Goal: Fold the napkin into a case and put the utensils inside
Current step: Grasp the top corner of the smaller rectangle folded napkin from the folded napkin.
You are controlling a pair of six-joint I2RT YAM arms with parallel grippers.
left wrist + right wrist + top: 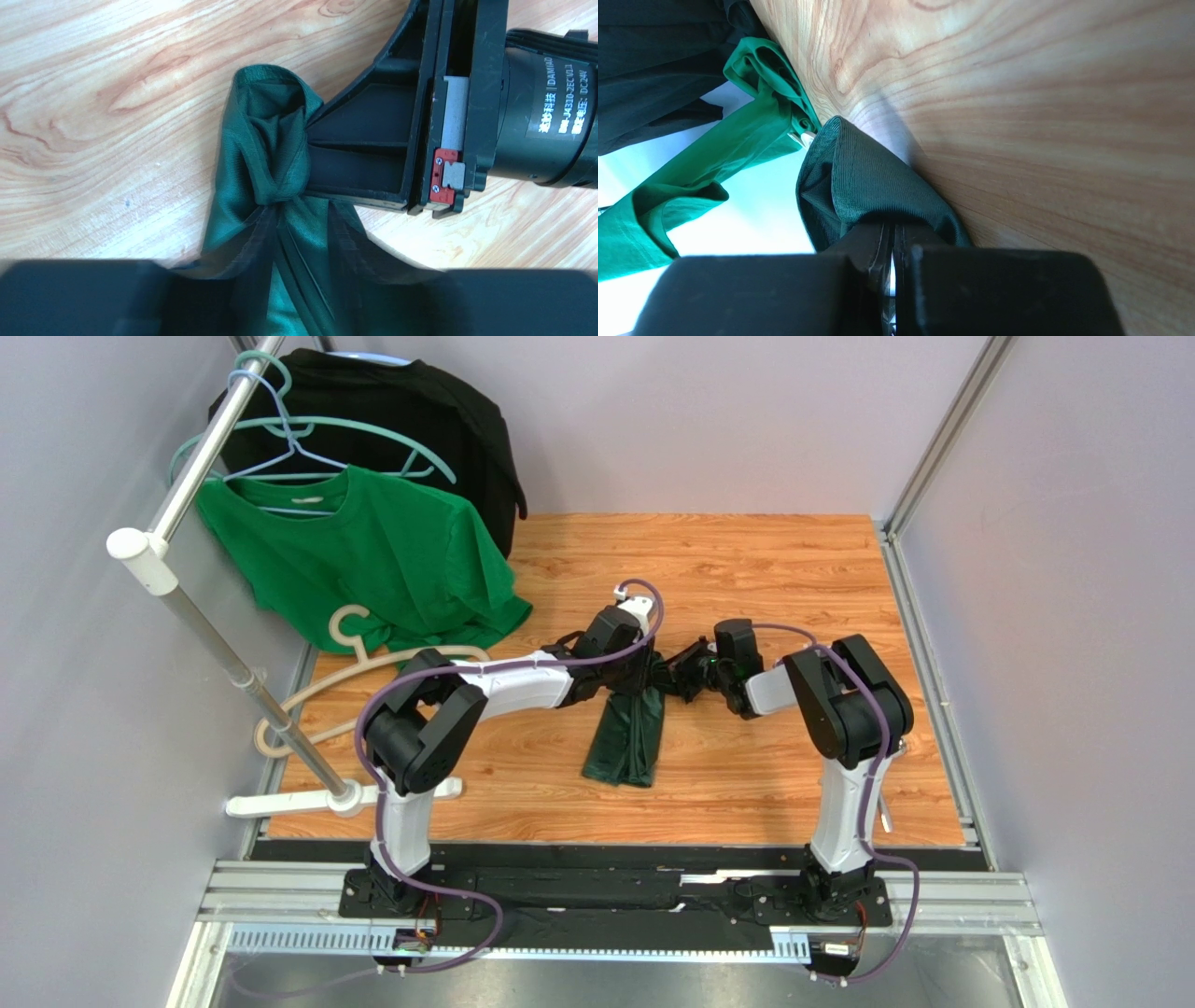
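The dark green napkin (627, 739) lies on the wooden table as a narrow, bunched strip running towards the near edge. Both grippers meet at its far end. My right gripper (673, 679) is shut on a gathered fold of the napkin (878, 182), its fingers (892, 234) pressed together with cloth bulging past the tips. In the left wrist view that right gripper (303, 187) pinches the twisted napkin (263, 133) from the right. My left gripper (641, 668) hovers over the same end, its jaws (309, 280) apart with cloth draped between them. The utensils lie at the right of the table, partly hidden by my right arm.
A bright green T-shirt (365, 553) and a black garment (407, 420) hang on teal hangers from a metal rack (211, 630) at the back left. A cream hanger (351, 665) lies by the rack's foot. Grey walls and a rail (919, 658) bound the table.
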